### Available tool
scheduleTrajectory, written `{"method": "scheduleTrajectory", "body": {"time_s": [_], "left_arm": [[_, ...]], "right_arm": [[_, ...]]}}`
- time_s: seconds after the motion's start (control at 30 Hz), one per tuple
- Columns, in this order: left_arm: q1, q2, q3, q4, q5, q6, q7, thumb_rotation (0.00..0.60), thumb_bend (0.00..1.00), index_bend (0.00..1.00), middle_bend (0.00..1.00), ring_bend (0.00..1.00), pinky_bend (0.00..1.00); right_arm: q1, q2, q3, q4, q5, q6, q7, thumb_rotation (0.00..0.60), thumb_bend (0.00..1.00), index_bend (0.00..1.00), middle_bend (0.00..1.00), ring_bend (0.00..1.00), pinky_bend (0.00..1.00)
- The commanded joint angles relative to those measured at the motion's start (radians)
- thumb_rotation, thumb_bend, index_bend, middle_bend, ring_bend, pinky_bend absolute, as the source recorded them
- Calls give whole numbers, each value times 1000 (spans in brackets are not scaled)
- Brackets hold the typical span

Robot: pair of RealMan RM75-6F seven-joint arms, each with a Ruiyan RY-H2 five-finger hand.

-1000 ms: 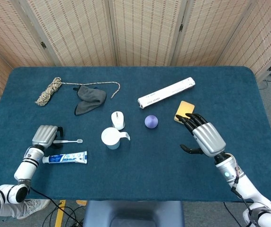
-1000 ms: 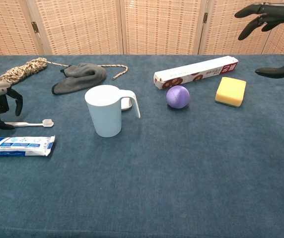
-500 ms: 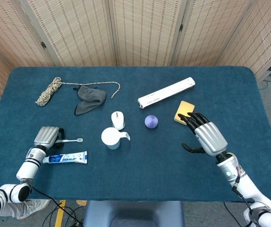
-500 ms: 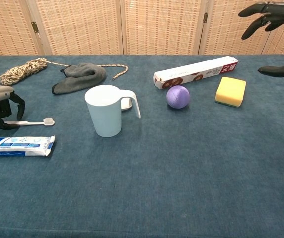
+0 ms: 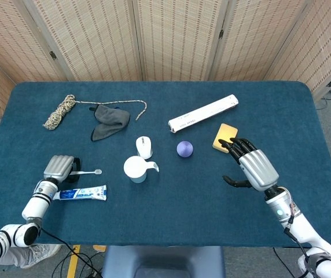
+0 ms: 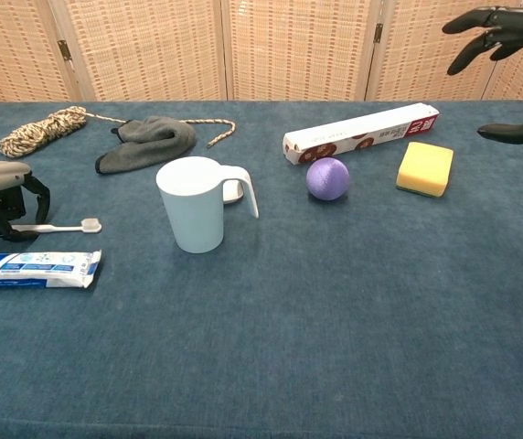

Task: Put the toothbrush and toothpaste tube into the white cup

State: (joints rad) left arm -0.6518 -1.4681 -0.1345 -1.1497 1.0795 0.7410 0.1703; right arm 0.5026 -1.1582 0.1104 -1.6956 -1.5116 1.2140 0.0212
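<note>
The white toothbrush (image 5: 88,172) (image 6: 53,227) lies flat on the blue table, bristles toward the white cup (image 5: 135,168) (image 6: 193,204). My left hand (image 5: 58,168) (image 6: 1,187) hangs over its handle end, fingers curled down on either side of the handle, not clamped on it. The toothpaste tube (image 5: 81,193) (image 6: 33,269) lies just in front of the toothbrush, near the table's front edge. The cup stands upright with its handle pointing right. My right hand (image 5: 252,165) (image 6: 504,27) hovers open above the right side of the table, holding nothing.
A white mouse (image 5: 144,146) sits right behind the cup. A purple ball (image 5: 184,149), a yellow sponge (image 5: 224,135) and a long white box (image 5: 203,113) lie at the middle right. A grey cloth (image 5: 109,120) and a coiled rope (image 5: 58,112) lie at the back left.
My left hand has shifted a little to the right and lower over the toothbrush handle. The right hand has drifted slightly right. The toothbrush has slid slightly right; the tube and cup have not moved.
</note>
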Motion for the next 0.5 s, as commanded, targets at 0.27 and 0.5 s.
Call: {"method": "scheduleTrajectory", "body": {"time_s": [0.27, 0.5], "left_arm": [[-7, -2, 4, -9, -8, -1, 5, 600, 395, 622, 1000, 969, 993], [2, 28, -17, -41, -2, 33, -40, 600, 395, 641, 1000, 970, 994]], "right_arm": [[-7, 1, 3, 3, -4, 6, 11, 600, 200, 0, 228, 134, 162], [-17, 7, 9, 1, -2, 19, 27, 600, 200, 0, 228, 134, 162]]}}
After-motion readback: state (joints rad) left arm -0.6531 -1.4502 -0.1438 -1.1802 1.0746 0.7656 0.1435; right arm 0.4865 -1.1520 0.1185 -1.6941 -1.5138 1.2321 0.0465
